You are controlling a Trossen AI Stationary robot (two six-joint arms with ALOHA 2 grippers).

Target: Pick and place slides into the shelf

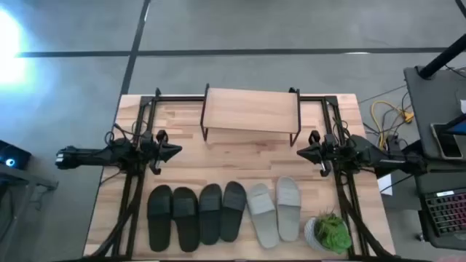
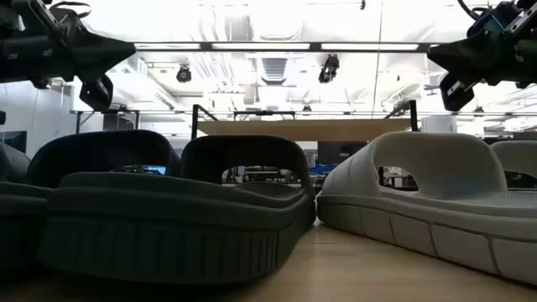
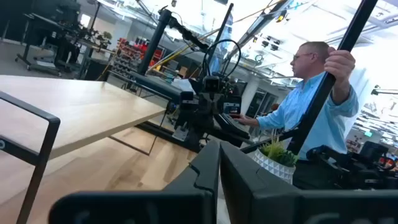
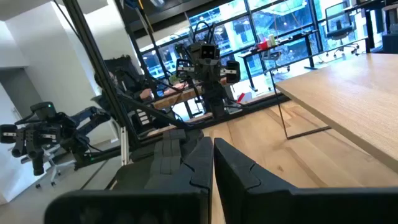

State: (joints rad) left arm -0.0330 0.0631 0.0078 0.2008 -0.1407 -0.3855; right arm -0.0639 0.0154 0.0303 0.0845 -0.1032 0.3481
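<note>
Six slides lie flat on their soles in a row near the table's front edge: two black ones (image 1: 172, 217), two dark ones (image 1: 222, 211) and a light grey pair (image 1: 275, 210). The shelf (image 1: 250, 111), a light wood plank on thin black legs, stands at the table's far middle with nothing on it. My left gripper (image 1: 177, 151) hovers shut above the table's left side, pointing right. My right gripper (image 1: 301, 152) hovers shut above the right side, pointing left. Both hang between the shelf and the row of slides and touch nothing.
A potted green plant (image 1: 331, 233) in a white pot stands at the table's front right corner, beside the grey slides. Bare wood lies between the shelf and the slides. A person in a light blue shirt (image 3: 308, 112) stands beyond the table's right side.
</note>
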